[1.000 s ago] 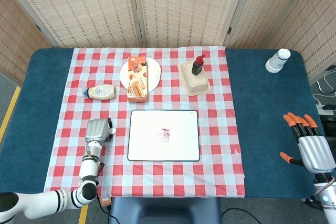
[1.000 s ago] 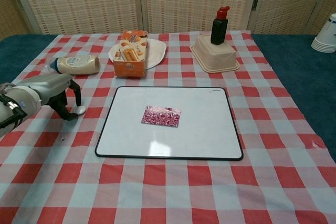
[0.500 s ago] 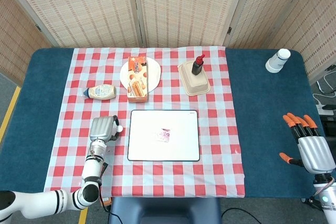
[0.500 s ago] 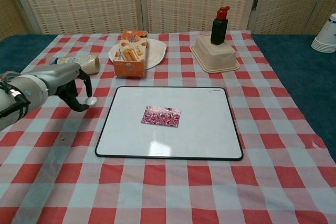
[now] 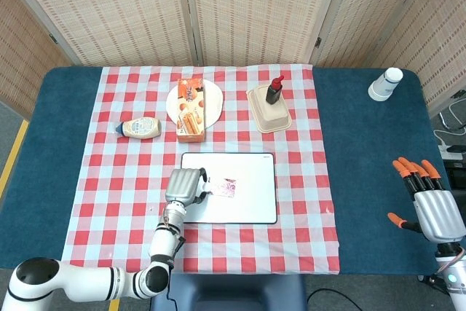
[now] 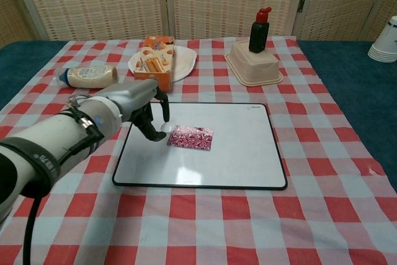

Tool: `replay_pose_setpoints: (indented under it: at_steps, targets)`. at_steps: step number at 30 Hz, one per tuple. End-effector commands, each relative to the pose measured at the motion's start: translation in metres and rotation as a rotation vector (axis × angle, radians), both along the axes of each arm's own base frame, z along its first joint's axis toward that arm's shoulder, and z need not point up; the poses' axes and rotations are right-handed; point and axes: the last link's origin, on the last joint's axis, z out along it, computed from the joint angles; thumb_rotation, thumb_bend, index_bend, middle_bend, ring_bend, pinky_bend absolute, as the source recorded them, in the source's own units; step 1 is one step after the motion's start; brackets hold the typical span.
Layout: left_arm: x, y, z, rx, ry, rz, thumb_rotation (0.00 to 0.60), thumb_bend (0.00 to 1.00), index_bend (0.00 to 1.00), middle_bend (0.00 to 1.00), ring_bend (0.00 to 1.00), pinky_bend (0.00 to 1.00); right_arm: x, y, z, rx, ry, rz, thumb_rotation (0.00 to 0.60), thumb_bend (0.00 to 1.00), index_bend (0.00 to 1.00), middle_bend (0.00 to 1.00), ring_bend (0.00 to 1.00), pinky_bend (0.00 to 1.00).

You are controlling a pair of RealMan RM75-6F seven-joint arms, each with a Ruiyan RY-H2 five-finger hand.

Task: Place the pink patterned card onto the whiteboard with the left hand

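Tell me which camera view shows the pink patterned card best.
The chest view: the pink patterned card is large there, its pattern is clear, and it lies flat on the whiteboard just right of the left hand's fingertips. The head view shows it only as a small pink patch beside that hand.

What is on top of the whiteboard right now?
The pink patterned card lies flat on the whiteboard. The left hand reaches over the board's left part, hiding the surface beneath it.
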Motion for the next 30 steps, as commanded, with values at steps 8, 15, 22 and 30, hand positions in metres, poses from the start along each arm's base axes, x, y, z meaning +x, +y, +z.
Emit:
replay_pose_setpoints:
  at_steps: [8, 15, 22, 30]
  targets:
    - [0.031, -0.001, -0.016, -0.001, -0.007, -0.039, 0.6, 0.32, 0.48, 1.0, 1.0, 1.0, 0.002, 0.005, 0.004, -0.01, -0.012, 0.017, 0.6, 0.0, 0.07, 0.04, 0.0, 0.0]
    - [0.036, -0.006, -0.036, -0.001, 0.015, -0.064, 0.6, 0.32, 0.49, 1.0, 1.0, 1.0, 0.001, 0.003, 0.005, -0.011, -0.019, 0.009, 0.6, 0.0, 0.07, 0.04, 0.0, 0.0]
    - [0.036, 0.003, -0.037, 0.024, 0.014, -0.063, 0.6, 0.32, 0.49, 1.0, 1.0, 1.0, 0.0, 0.002, 0.006, -0.011, -0.02, 0.004, 0.6, 0.0, 0.07, 0.04, 0.0, 0.0]
    - [0.032, 0.006, -0.037, 0.032, 0.031, -0.062, 0.6, 0.32, 0.48, 1.0, 1.0, 1.0, 0.001, 0.002, 0.006, -0.012, -0.021, 0.004, 0.6, 0.0, 0.07, 0.04, 0.0, 0.0]
